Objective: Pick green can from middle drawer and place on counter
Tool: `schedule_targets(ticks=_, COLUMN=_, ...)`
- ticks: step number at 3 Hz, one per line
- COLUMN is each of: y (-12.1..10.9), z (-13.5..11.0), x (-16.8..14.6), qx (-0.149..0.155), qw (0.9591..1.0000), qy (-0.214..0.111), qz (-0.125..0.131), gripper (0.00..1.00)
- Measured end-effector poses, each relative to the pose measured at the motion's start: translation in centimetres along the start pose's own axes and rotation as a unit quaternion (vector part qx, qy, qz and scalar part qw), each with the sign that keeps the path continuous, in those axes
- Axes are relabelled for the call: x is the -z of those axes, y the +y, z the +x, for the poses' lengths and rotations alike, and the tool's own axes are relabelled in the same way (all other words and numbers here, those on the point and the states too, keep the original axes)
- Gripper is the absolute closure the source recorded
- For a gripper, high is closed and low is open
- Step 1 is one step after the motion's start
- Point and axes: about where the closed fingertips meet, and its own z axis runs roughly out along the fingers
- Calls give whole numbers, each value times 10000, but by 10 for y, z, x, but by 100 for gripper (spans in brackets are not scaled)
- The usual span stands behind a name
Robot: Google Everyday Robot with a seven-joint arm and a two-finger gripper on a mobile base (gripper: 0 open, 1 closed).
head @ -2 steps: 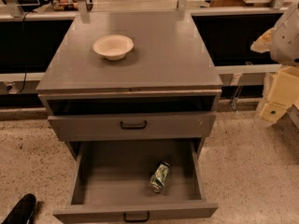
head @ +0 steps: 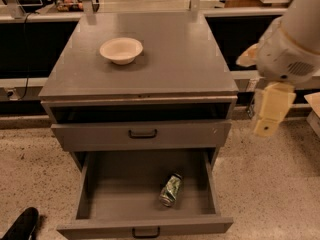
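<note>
The can point(head: 171, 190) is seen lying on its side in the open drawer point(head: 100, 194), right of centre and toward the front edge, unmoved since the earlier frame. The bowl point(head: 121, 50) is likewise found in place a little left of the middle of the counter point(head: 175, 64). The gripper point(head: 267, 119) has been brought leftward and is now hung just off the counter's right edge, above the floor point(head: 270, 184); it is fully open.
</note>
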Motion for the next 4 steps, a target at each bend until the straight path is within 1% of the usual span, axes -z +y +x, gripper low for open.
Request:
schedule_targets(ticks=1, y=24, z=-51, x=-39, qx=932, qw=9924, qy=-742, qz=-293, gripper=0)
schedule_targets(ticks=2, y=34, z=-78, x=-34, qx=1360, qw=9832, qy=-1166, qz=-345, gripper=0)
schedule_targets(ticks=3, y=30, z=-86, x=-42, qx=1519, qw=9816, qy=-1081, qz=-408, gripper=0)
schedule_targets(ticks=4, y=23, z=-127, x=-82, qx=2804, qw=9538, qy=-1024, qz=-339, gripper=0)
